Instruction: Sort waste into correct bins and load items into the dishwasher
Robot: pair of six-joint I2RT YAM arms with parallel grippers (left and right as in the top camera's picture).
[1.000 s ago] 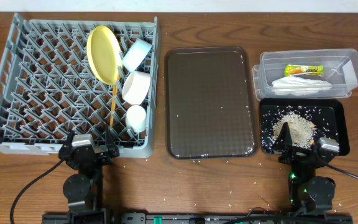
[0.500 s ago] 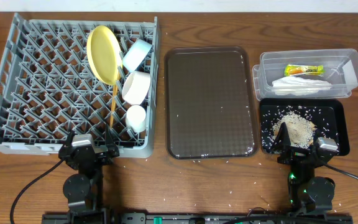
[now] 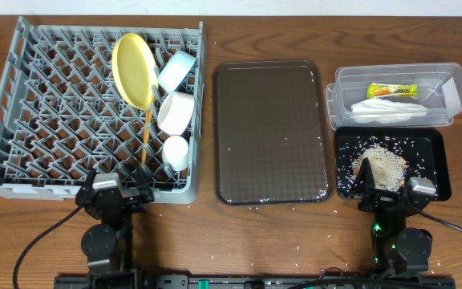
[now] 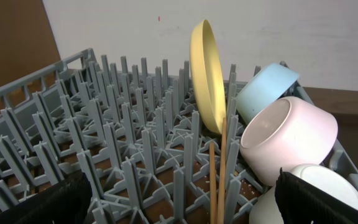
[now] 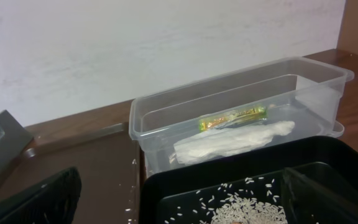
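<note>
Inspector: Location of the dishes?

Technician: All are in the large square grey plastic dish rack [image 3: 54, 136], in its right half. The round yellow plate [image 3: 133, 69] stands on edge between pegs. The light blue bowl [image 3: 177, 71] lies tilted just beside the plate. The white bowl [image 3: 176, 112] rests on its side below it, and the small white cup [image 3: 175, 152] sits next in line towards the near edge. The pair of wooden chopsticks [image 3: 145, 136] lies along the pegs, running from under the plate towards the near edge.

Inspector: Location of the waste?

Technician: The small yellow-green printed wrapper [image 3: 392, 90] and the crumpled white paper napkin [image 3: 387, 110] are inside the clear rectangular plastic tub [image 3: 343, 80]. The loose beige rice-like crumbs [image 3: 383, 164] are heaped in the shallow black rectangular tray [image 3: 435, 152], which is just in front of the tub. Stray grains dot the dark brown flat serving tray [image 3: 271, 132] and the wooden worktop [image 3: 295, 241].

Inspector: Finger state?

Technician: The left fingers [image 4: 48, 199] are spread wide and released at the rack's near edge, grasping nothing. The right fingers [image 5: 36, 202] are likewise spread at the black tray's near edge, and they hold nothing.
</note>
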